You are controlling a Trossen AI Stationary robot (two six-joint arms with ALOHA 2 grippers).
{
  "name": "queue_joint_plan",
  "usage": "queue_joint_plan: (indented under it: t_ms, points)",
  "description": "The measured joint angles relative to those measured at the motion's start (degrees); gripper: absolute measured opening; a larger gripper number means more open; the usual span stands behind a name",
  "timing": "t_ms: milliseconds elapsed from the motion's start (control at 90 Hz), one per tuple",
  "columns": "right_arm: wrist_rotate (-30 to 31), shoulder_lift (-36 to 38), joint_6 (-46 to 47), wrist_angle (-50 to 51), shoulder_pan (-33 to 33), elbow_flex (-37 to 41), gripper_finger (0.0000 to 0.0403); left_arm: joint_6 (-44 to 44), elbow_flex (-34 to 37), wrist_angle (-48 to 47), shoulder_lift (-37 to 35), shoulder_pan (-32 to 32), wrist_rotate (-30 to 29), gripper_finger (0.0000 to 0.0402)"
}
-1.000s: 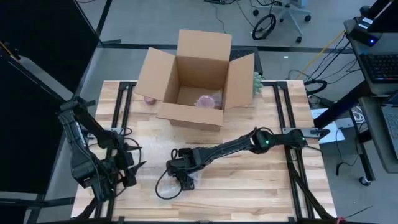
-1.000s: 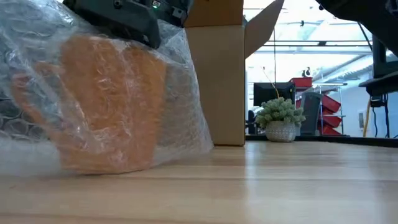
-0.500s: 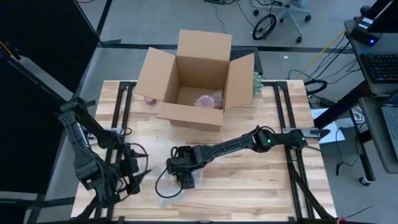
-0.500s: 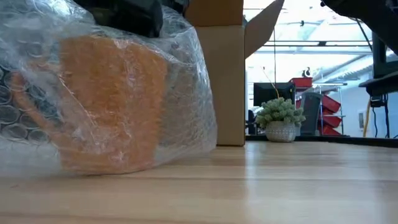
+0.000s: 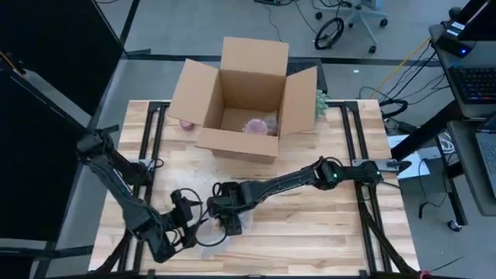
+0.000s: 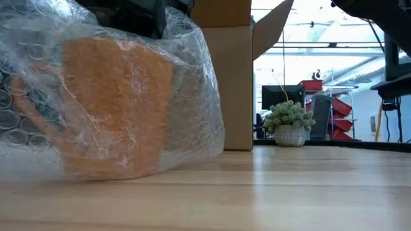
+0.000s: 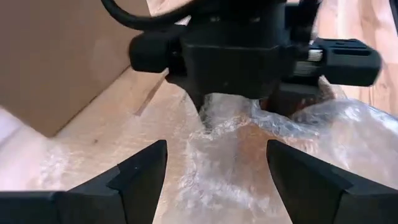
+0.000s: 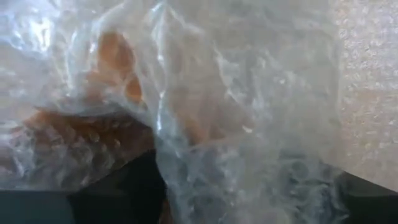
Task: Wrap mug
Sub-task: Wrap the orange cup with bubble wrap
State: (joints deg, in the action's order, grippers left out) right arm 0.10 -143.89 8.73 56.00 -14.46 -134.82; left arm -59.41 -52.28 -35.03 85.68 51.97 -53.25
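Note:
An orange mug (image 6: 112,106) stands on the table near its front edge, covered in clear bubble wrap (image 6: 196,96). My right gripper (image 5: 225,211) sits on top of it, shut on the bunched wrap. My left gripper (image 7: 214,158) is open, low over the table just left of the mug (image 5: 231,226). Its fingers point at the wrap, which spreads over the wood in front of them, and touch nothing. In the right wrist view, wrap (image 8: 205,124) fills the picture, with the orange mug behind it. My right gripper holds a gathered bunch of bubble wrap (image 7: 225,121) above the mug, coming from above with its fingers pointing down. The wrap hides the fingertips, so the number of layers cannot be told. The mug stands on the table, and loose wrap lies around it.
An open cardboard box (image 5: 244,101) stands at the table's far middle with a wrapped item (image 5: 256,125) inside. A pink object (image 5: 186,124) lies left of the box and a small potted plant (image 5: 319,101) right of it. Bare wood stretches to the right of the mug.
My left gripper has swung from the table's left edge toward the right, along the near edge, and now sits just beside the wrapped mug. My right gripper has stayed on the wrap. The wrap has bulged out a little on the mug's side.

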Motion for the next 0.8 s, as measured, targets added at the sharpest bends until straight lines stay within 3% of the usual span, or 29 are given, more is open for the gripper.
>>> queue_joint_plan:
  t_ms: [144, 267, 567, 800]
  points:
    - [0.0, 0.0, 0.0, 0.1, 0.0, 0.0, 0.0245, 11.6, 1.9, 13.4, 1.9, -3.1, 1.1, 0.0262]
    - [0.0, 0.1, -0.1, 0.1, 0.1, 0.0, 0.0244, 17.1, 2.1, 17.7, 3.6, -4.9, 1.8, 0.0262]
    - [-0.1, 0.2, -0.7, -0.1, 0.1, -0.1, 0.0244, 19.1, 1.8, 21.6, 9.8, -7.3, 4.2, 0.0262]
    - [-0.2, 1.4, -0.6, 2.0, 0.2, -0.1, 0.0244, 19.5, 1.8, 22.4, 10.7, -7.4, 5.0, 0.0262]
